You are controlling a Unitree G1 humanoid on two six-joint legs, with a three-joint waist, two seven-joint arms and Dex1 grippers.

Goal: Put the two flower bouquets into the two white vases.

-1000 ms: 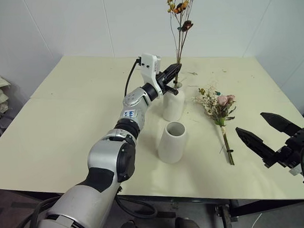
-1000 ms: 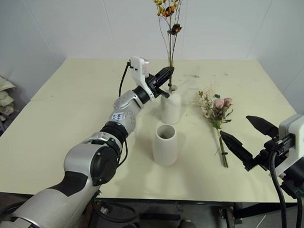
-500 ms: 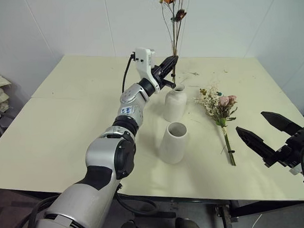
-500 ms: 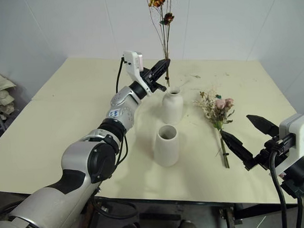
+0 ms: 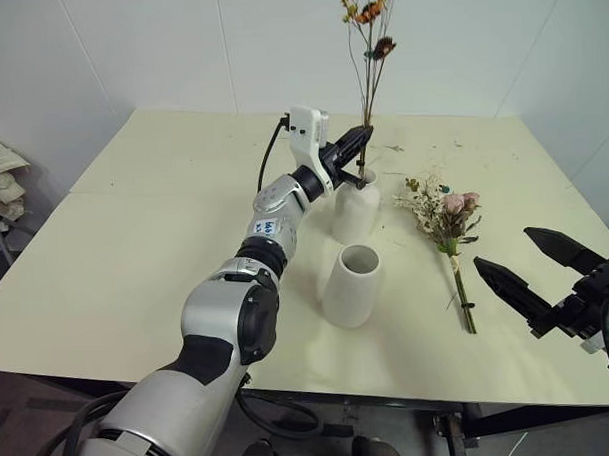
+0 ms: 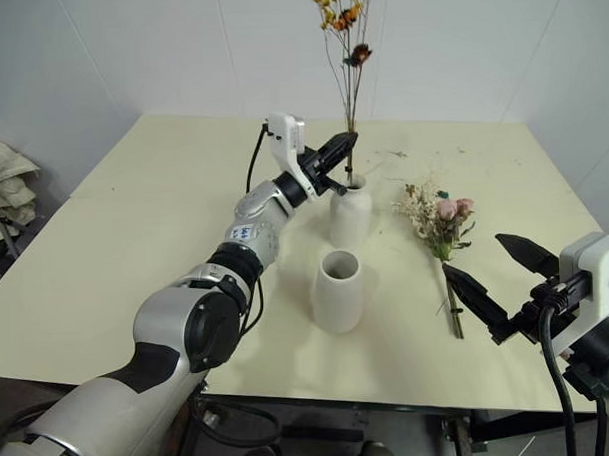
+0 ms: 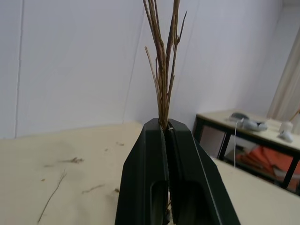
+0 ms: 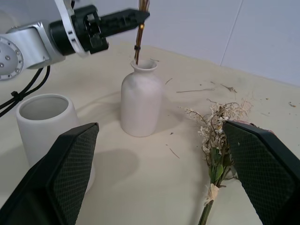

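Black fingers of the right gripper [image 5: 531, 265] stand wide apart at lower right. Mid-frame sits the wide-mouthed vase [image 5: 351, 285], the pink bouquet [image 5: 449, 223] lying right of it. Behind, the left gripper [image 5: 358, 142] pinches the yellow-orange bunch [image 5: 371, 46], stems at the bottle vase [image 5: 355, 208] mouth.

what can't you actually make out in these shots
- Tops of the dried flowers: cut off by the top edge in both eye views.
- How far their stems reach into the bottle-shaped vase: hidden by its wall and neck.
- Bottom of the wide-mouthed vase: its inside is in shadow.
- Lower stems of the pink rose bouquet: cut off by the bottom edge in the right wrist view.
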